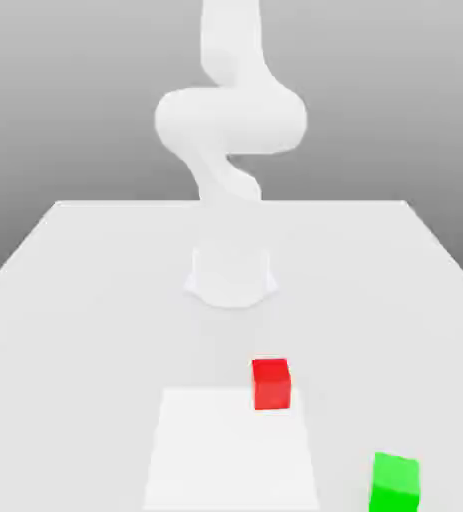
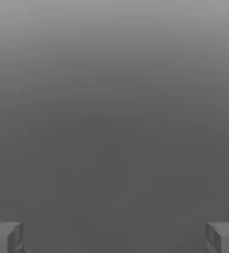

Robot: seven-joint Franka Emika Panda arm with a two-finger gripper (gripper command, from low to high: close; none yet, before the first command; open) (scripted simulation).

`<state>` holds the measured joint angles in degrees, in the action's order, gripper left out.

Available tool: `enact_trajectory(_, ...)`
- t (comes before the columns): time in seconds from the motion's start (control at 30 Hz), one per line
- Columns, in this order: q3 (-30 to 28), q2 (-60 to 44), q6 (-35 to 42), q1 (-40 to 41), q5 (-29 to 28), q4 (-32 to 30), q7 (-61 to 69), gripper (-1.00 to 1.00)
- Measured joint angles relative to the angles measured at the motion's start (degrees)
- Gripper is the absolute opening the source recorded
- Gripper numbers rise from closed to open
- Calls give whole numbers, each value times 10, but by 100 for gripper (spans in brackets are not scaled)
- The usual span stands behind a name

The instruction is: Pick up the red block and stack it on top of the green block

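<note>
Small matte bright red cube (image 1: 271, 384) resting on white table (image 1: 75, 300), apart from matching green cube (image 1: 394, 482). Likely light, rigid, non-fragile; best pinched across opposite flat faces. Gripper (image 2: 114, 237) spread wide, holding nothing.

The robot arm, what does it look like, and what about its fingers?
The arm is plain white, with smooth rounded segments on a round white base, without visible cables or markings. The gripper has blocky grey fingers with white on their outer corners.
</note>
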<state>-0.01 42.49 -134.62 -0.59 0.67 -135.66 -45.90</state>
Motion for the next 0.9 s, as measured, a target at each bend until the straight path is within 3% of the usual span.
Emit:
enact_trajectory(0.53, 43, -289, -236, -43, 22, -305, -28, 0)
enact_trajectory(0.77, 21, -499, -404, -65, -34, -319, -75, 0)
enact_trajectory(0.8, 14, -516, -419, -72, -36, -317, -78, -100)
enact_trajectory(0.9, 14, -516, -419, -72, -37, -317, -78, -100)
